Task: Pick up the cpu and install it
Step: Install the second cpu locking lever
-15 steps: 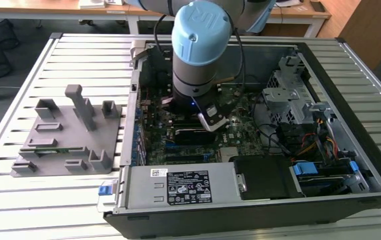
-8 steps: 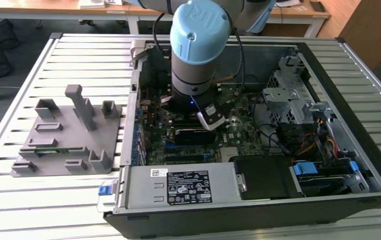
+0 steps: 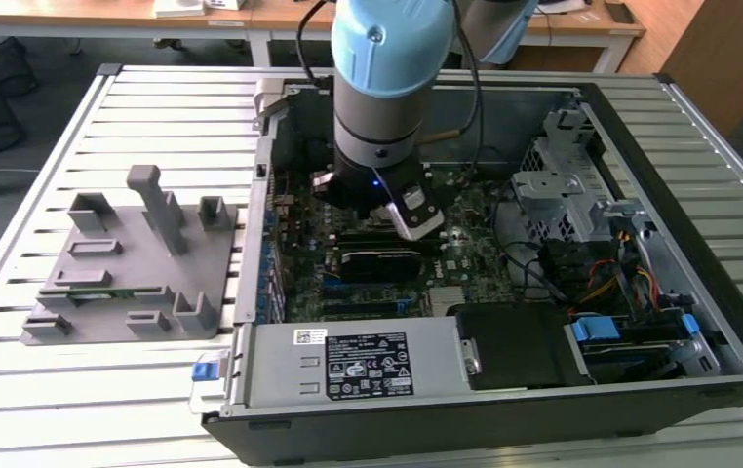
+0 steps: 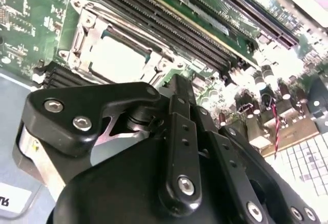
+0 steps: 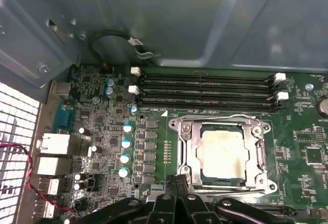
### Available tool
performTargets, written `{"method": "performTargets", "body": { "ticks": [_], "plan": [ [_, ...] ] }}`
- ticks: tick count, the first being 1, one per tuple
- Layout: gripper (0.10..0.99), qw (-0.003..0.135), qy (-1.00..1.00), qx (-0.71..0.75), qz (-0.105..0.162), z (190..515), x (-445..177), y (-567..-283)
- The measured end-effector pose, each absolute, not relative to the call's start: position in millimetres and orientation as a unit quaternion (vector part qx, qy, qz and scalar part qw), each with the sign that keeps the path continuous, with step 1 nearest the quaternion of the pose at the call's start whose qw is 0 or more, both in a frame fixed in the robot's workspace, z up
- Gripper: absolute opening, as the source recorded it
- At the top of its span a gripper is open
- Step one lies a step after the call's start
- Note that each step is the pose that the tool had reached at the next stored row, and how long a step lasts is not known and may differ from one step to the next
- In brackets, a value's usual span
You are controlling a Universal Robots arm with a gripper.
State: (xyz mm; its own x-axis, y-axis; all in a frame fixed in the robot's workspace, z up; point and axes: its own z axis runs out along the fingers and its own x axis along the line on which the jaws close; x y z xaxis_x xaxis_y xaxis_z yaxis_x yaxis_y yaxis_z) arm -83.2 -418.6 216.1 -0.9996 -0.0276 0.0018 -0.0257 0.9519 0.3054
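Your arm reaches down into the open computer case (image 3: 632,107), which lies on the slatted tabletop (image 3: 164,107), and the gripper (image 3: 413,219) hangs just above the motherboard (image 3: 476,210) near the case's middle. The cpu (image 5: 226,154) sits flat inside the socket frame (image 5: 185,147), its silvery top visible in both wrist views, also at (image 4: 119,59), and level with the frame around it. The gripper fingers are pressed together; in the second wrist view the black linkage converges just short of the socket's near edge, and nothing shows between the tips. The gripper stands apart from the cpu, beside the frame rather than over it. Note the bounds around the socket: the memory slots (image 5: 205,88) run along one edge of the frame, with the case wall close behind them. A row of capacitors (image 5: 126,149) flanks another edge. In the exterior view, the grey holder block (image 3: 137,258) rests on the tabletop, outside the case at the exterior view's left, well apart from the arm
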Motion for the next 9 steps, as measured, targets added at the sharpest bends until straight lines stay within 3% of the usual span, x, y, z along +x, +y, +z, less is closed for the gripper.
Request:
{"method": "performTargets", "body": {
  "ticks": [9],
  "plan": [
    [0.106, 0.004, -0.988, 0.013, -0.155, 228, -83, -419]
  ]
}}
